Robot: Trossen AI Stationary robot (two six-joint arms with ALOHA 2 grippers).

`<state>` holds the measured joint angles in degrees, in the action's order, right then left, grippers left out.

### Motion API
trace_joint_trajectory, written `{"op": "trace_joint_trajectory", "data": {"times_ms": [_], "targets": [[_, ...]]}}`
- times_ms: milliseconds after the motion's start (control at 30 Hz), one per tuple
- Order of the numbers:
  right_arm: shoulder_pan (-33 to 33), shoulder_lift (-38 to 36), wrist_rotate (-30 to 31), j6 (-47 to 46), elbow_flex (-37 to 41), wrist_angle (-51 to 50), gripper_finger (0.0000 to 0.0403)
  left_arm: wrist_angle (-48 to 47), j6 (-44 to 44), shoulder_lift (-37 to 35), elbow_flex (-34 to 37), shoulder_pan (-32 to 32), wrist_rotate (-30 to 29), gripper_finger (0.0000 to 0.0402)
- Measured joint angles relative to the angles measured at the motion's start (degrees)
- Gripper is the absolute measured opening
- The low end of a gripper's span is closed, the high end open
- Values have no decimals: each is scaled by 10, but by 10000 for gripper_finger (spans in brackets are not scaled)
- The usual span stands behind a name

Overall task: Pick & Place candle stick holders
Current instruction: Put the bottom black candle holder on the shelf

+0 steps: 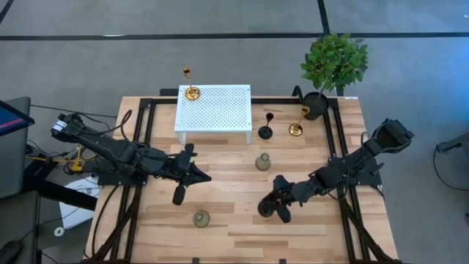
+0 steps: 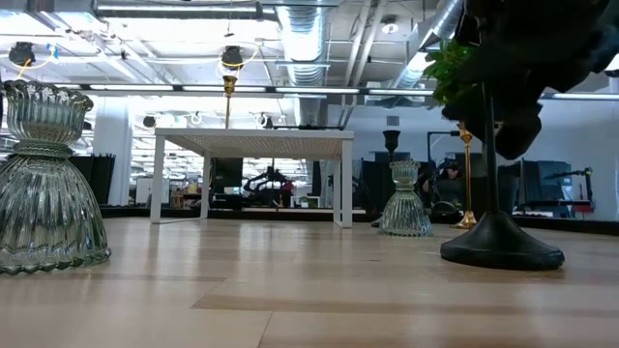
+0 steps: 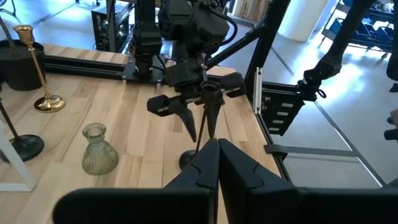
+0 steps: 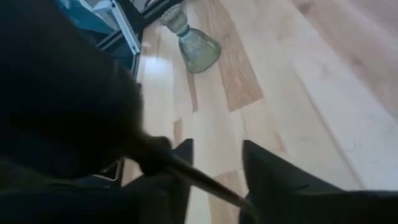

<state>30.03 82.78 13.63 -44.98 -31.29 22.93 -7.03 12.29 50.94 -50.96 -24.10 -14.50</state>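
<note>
A black candle stick holder (image 2: 500, 246) stands upright with its round base on the table near the front; it also shows in the left wrist view (image 3: 200, 127). My right gripper (image 3: 201, 127) reaches down over it, fingers open and standing on either side of its thin stem (image 4: 205, 183). My left gripper (image 1: 205, 176) is shut and empty, hovering mid-table and pointing toward the right gripper. One gold holder (image 1: 190, 91) stands on the white shelf (image 1: 220, 110). The other gold one (image 1: 295, 129) and a second black one (image 1: 265, 132) stand beside the shelf. Two grey-green holders (image 1: 262, 162) (image 1: 201, 218) stand on the table. My right gripper's fingers (image 4: 261, 171) flank the black holder's stem from above, slanting down. The gap between them is wider than the stem, and I cannot tell whether either finger touches it. The holder stands upright with its base (image 2: 501, 253) flat on the table.
A potted plant in a black pot (image 1: 316, 105) stands at the far right corner by the gold holder. The white perforated shelf stands on legs at the table's far middle. Black frame rails (image 1: 143, 132) run along the table's left and right sides.
</note>
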Motion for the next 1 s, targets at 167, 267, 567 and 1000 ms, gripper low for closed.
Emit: {"op": "trace_joint_trajectory", "data": {"times_ms": [167,267,567,1000], "targets": [[-1,-4,-19,-12,0,-2,28,-1,0,0,0,0,0,5],[2,-10,-22,-12,0,-8,10,-2,0,0,0,0,0,5],[-5,-38,-18,11,-57,-140,4,-7,2,0,0,0,0,5],[-66,-114,-17,148,-176,-328,2,-12,0,-7,0,0,-2,5]]}}
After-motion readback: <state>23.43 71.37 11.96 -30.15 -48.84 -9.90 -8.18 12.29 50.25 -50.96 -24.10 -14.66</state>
